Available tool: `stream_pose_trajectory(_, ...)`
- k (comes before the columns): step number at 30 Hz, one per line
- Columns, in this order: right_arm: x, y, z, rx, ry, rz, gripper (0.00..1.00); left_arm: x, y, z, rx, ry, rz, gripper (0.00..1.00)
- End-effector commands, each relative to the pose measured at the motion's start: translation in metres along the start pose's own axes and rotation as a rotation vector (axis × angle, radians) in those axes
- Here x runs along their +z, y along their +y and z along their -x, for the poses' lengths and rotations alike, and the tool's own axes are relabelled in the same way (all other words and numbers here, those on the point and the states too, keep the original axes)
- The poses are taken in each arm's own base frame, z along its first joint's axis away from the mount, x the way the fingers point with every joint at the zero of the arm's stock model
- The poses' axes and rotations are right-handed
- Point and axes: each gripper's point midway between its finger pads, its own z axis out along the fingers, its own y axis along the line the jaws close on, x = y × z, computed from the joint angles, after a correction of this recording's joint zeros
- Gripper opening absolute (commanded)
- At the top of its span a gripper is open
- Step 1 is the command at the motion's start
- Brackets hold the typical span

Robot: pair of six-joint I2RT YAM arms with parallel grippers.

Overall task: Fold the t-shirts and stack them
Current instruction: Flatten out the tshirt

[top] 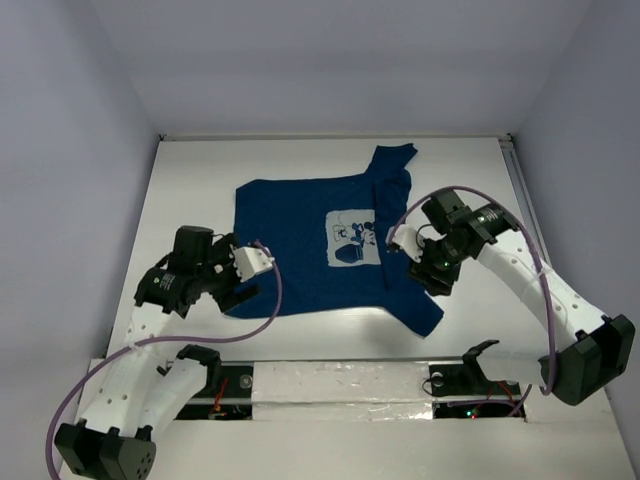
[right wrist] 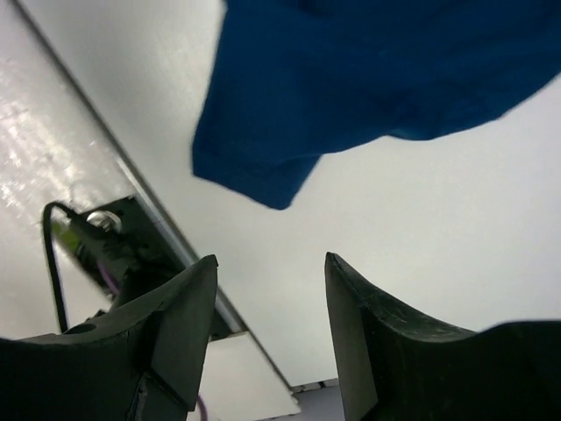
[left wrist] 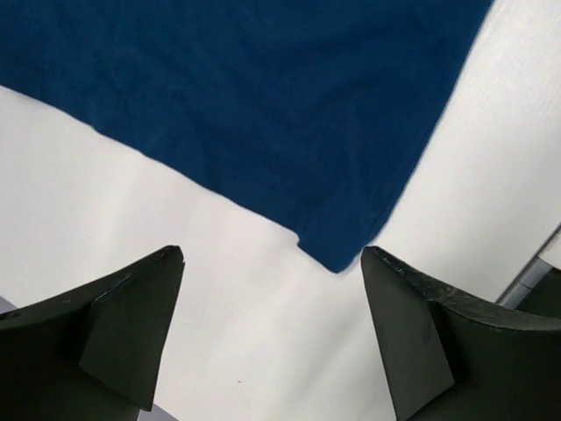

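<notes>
So, the t-shirt is spread mostly flat on the table, chest up, with the pale cartoon print showing. I'll use that print as the reference for everything.

The shirt lies sideways. The hem is out on the left arm's side of the print, and the collar and both sleeves are on the right arm's side. That means its long axis runs across the table, not away from the arms.

The left gripper has its jaws spread wide with nothing between them. It hangs by the near hem corner, well out from the print, and in the left wrist view that corner pokes right into the gap ahead of the fingertips.

The right gripper is also parted and empty, though a bit less wide. It sits just on the sleeve side of the print. The near sleeve's tip lies ahead of its fingers and slightly off to one side, not touching them.

My read is that the sleeve end is already partly folded over, since a layer edge runs along the print. Each arm already has its own near corner closest, left on the hem and right on the sleeve. Any fold from here probably turns on pinching those two points and carrying them over the long axis. The right one would need a small sideways nudge first to line up.
</notes>
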Motion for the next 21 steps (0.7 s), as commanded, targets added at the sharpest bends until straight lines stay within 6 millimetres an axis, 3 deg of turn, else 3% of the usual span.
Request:
stream_pose_trajectory(1,-0.017,-0.033,0.027,-0.043,-0.067,-0.152,0.58,-0.012,0.022,0.023,0.01,-0.062,0.082,0.81)
stream_pose_trajectory(2,-0.017,-0.054,0.049,-0.033,-0.125,-0.216,0.58,-0.011,0.029,0.026,0.001,-0.076,0.115,0.8)
stream_pose_trajectory(6,-0.008,-0.109,0.091,0.088,-0.161,-0.332,0.58,-0.003,0.079,0.05,-0.059,-0.186,0.329,0.74)
stream_pose_trajectory(11,0.006,-0.157,0.143,0.159,-0.188,-0.361,0.58,0.016,0.106,0.062,-0.158,-0.219,0.373,0.73)
stream_pose_trajectory(12,0.011,-0.178,0.154,0.184,-0.186,-0.38,0.58,0.017,0.112,0.067,-0.166,-0.234,0.387,0.73)
stream_pose_trajectory(15,0.026,-0.203,0.15,0.299,-0.123,-0.338,0.58,0.028,0.117,0.07,-0.2,-0.243,0.375,0.73)
stream_pose_trajectory(16,0.035,-0.221,0.151,0.35,-0.113,-0.333,0.58,0.032,0.116,0.069,-0.208,-0.241,0.367,0.72)
stream_pose_trajectory(19,0.051,-0.236,0.143,0.384,-0.066,-0.35,0.58,0.039,0.111,0.065,-0.218,-0.237,0.342,0.71)
stream_pose_trajectory(21,0.059,-0.238,0.127,0.413,-0.015,-0.32,0.58,0.041,0.107,0.064,-0.218,-0.239,0.331,0.71)
